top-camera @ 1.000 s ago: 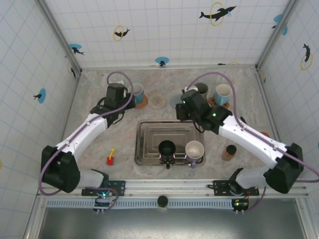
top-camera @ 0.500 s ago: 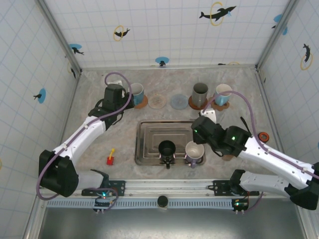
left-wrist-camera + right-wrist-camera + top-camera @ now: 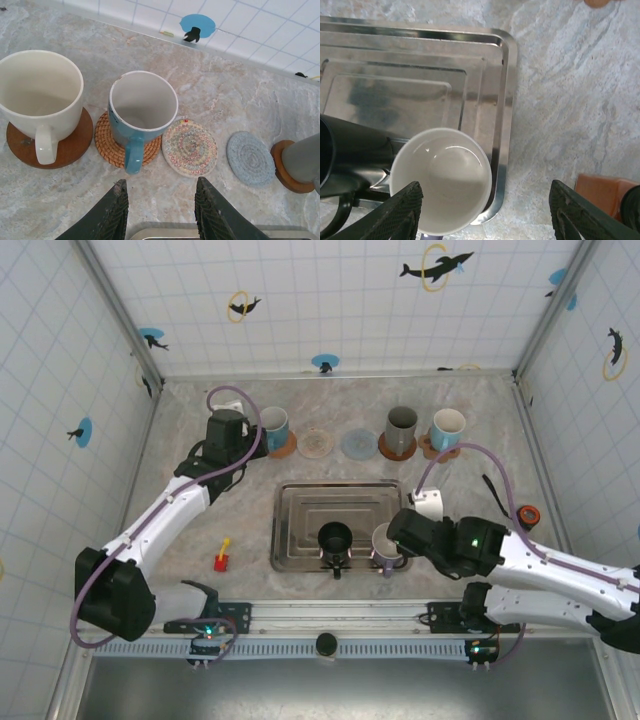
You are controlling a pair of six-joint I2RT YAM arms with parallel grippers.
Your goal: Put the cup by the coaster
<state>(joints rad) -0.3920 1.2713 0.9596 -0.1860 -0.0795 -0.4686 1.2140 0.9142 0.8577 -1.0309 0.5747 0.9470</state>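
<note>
Top external view: a metal tray [image 3: 300, 502] sits in the middle of the bench [image 3: 200, 520]; a black cup [image 3: 334, 537] and a white cup [image 3: 385, 538] stand at its near edge; a row of coasters runs along the back.
Where the cup is: in the right wrist view the white cup [image 3: 440, 180] stands upright in a near corner of the tray [image 3: 445, 55], very close to the black cup [image 3: 350, 150]; it looks empty.
Right claw: the right claw [image 3: 485, 200] hangs over the white cup with its fingers wide apart, holding nothing; the cup sits nearer one finger than the other, so I think it is not lined up yet.
Left claw: the left claw [image 3: 160, 200] has its fingers apart and holds nothing; it hangs just in front of the blue mug [image 3: 142, 107], likely parked there out of the way.
Taken spots: the blue mug rests on a woven coaster [image 3: 107, 147]; a cream mug [image 3: 42, 95] rests on a wooden coaster [image 3: 75, 150]; each cup gets its own mat.
Free spots: a patterned coaster [image 3: 190, 148] and a blue-grey coaster [image 3: 250, 158] lie bare, near each other; the white cup could go to either.
Step now: reaching for the white cup; it is not grabbed yet.
Watch out: the black cup is so close that a finger could bump it; the cup must also go up over the tray's raised edge.
</note>
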